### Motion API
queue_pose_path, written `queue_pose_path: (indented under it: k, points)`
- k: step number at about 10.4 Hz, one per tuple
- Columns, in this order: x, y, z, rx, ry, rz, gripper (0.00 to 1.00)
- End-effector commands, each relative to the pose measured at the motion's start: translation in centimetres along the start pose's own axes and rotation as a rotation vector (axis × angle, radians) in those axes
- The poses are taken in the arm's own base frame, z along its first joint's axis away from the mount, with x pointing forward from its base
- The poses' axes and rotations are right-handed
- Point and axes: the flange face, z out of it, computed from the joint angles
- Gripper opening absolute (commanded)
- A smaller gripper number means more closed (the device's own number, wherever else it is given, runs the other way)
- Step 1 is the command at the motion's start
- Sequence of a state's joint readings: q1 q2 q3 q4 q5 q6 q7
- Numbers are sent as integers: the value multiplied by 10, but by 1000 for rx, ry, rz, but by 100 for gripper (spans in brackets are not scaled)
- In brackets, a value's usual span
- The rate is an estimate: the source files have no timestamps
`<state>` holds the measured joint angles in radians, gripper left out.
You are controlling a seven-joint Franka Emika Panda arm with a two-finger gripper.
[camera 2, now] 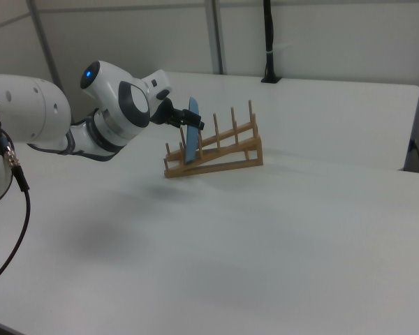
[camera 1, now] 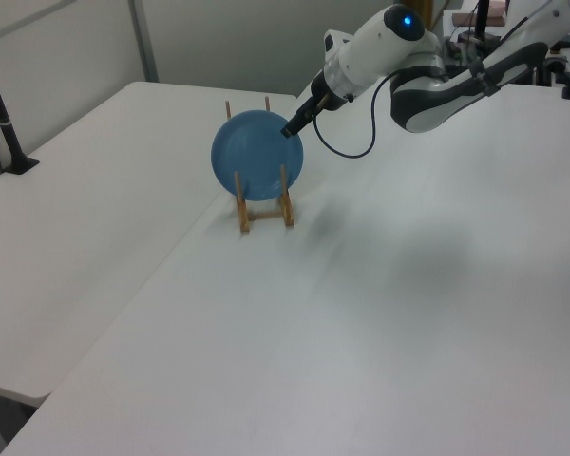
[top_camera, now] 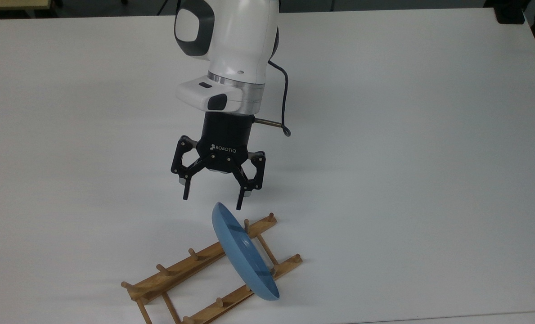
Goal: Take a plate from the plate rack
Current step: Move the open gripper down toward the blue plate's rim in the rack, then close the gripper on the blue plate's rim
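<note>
Light-blue plate (top_camera: 244, 252) stood on edge between pegs at one end of the wooden plate rack (top_camera: 191, 271) on the white desk (top_camera: 406, 157), gripper (top_camera: 211, 203) spread wide just beside its upper rim, left view showed the plate's round face (camera 1: 257, 156), right view its thin edge (camera 2: 191, 131), black post (camera 1: 2, 119) well apart

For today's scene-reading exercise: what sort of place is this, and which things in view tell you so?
Probably a robotics lab: a robot arm with an open gripper works over a bare white table, where a lone blue plate stands in a wooden plate rack like a test setup.
</note>
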<state>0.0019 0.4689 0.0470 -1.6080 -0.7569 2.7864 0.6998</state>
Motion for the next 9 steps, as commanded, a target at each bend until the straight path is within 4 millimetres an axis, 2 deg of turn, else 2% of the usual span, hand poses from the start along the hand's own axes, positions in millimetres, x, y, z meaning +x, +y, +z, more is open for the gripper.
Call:
queue_pose_path:
  k: [1,3,4,5,6,7,9]
  points:
    - [-8,-5,14,-7,1,0,80]
    - [-6,-6,18,-7,5,1,73]
    - [-2,-6,16,-8,14,0,63]
    - [-2,-6,16,-8,15,-1,45]
    - [-2,-6,16,-8,15,-4,16]
    - [-2,-6,16,-11,17,-13,0]
    - [-4,-7,17,-21,23,-49,0]
